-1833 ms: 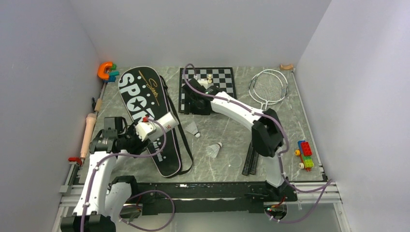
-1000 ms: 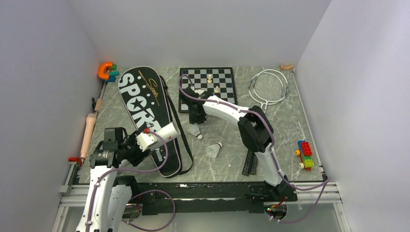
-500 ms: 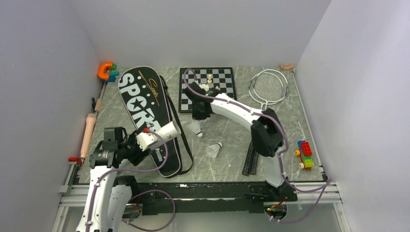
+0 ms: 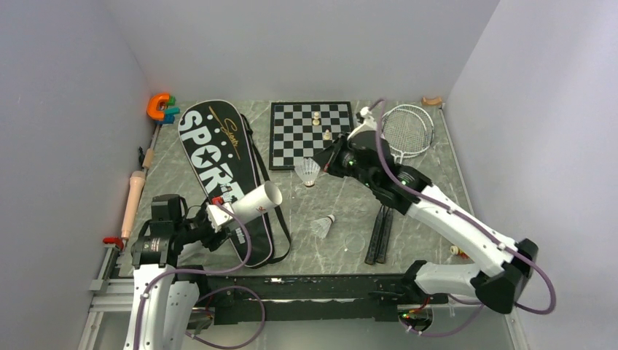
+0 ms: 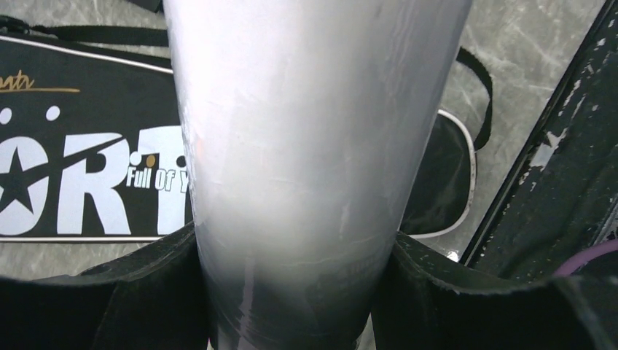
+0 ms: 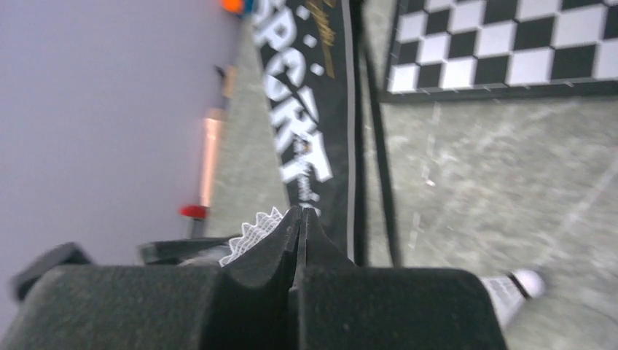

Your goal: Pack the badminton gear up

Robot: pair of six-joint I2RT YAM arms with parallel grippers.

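Note:
My left gripper (image 4: 218,215) is shut on the long white tube (image 4: 251,203), whose open end points right and slightly up over the black SPORT bag (image 4: 218,157). The tube (image 5: 306,146) fills the left wrist view, with my left gripper (image 5: 291,292) clamped around it above the bag (image 5: 87,182). My right gripper (image 4: 324,166) holds a white shuttlecock (image 4: 308,171) above the table just below the chessboard. In the right wrist view its feather edge (image 6: 251,237) peeks beside my shut right gripper (image 6: 301,219). A second shuttlecock (image 4: 321,226) lies on the table. Two rackets (image 4: 404,130) lie at the back right.
The chessboard (image 4: 312,131) holds small pieces at the back centre. The rackets' black handles (image 4: 379,233) reach toward the front. Toy bricks (image 4: 459,233) sit at the right edge, a wooden rod (image 4: 133,200) along the left edge, and an orange toy (image 4: 160,107) in the back left corner.
My right gripper shut on the shuttlecock that lay on the table and lifted it up and to the right as the arm swung round. The tube's open end tipped a little further right.

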